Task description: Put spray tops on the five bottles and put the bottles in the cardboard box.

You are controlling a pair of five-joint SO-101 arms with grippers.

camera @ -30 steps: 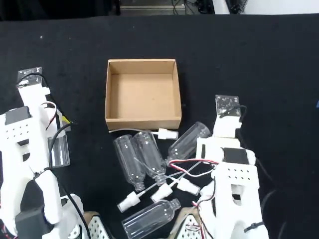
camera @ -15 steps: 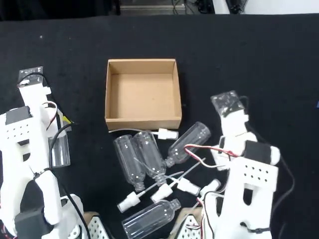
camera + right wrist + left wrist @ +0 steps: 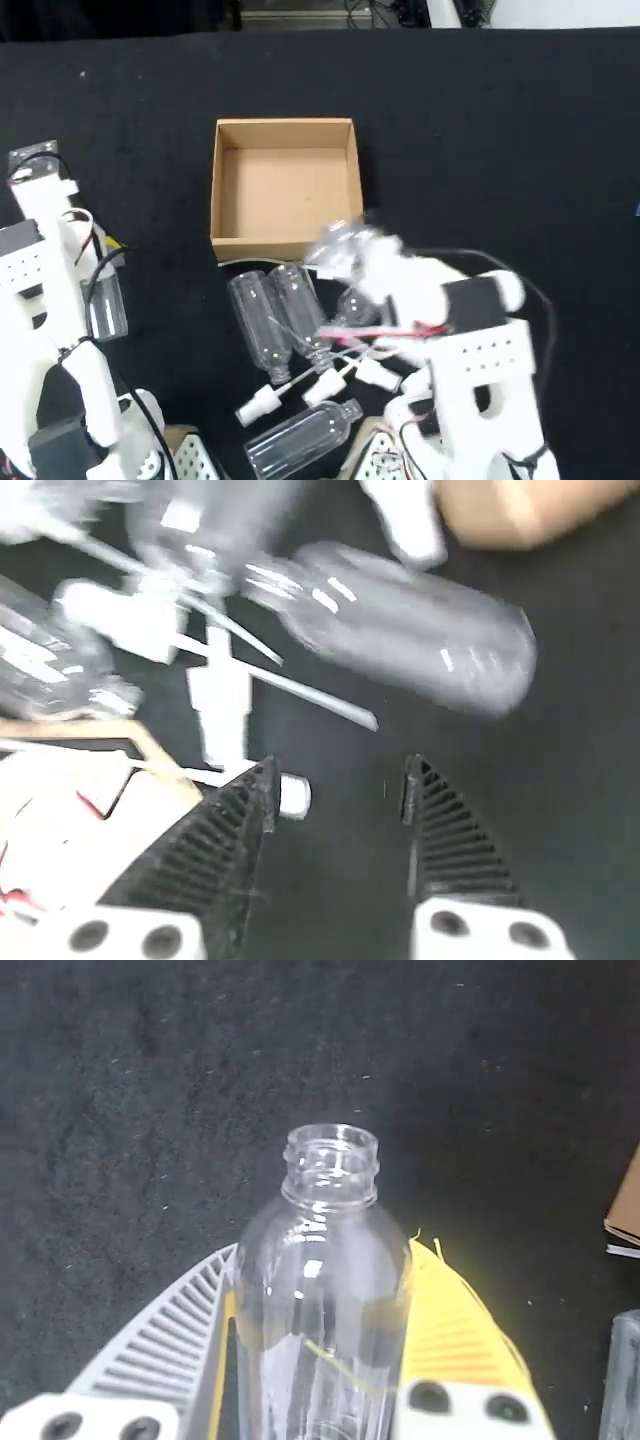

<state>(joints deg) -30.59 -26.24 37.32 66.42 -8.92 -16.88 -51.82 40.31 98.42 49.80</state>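
We clamp an uncapped bottle (image 3: 331,1165) in the left gripper (image 3: 325,1252); the right gripper (image 3: 335,780), open and empty, should next grasp a top (image 3: 222,705).

high: overhead, whole table (image 3: 520,130) | 2 wrists: close, downward | shared: bottles (image 3: 255,325)

Open black cloth (image 3: 520,130) lies far and right of the cardboard box (image 3: 285,247). On its near side, tangled bottles (image 3: 250,322) and spray tops (image 3: 262,402) crowd the path of my right gripper (image 3: 340,775).
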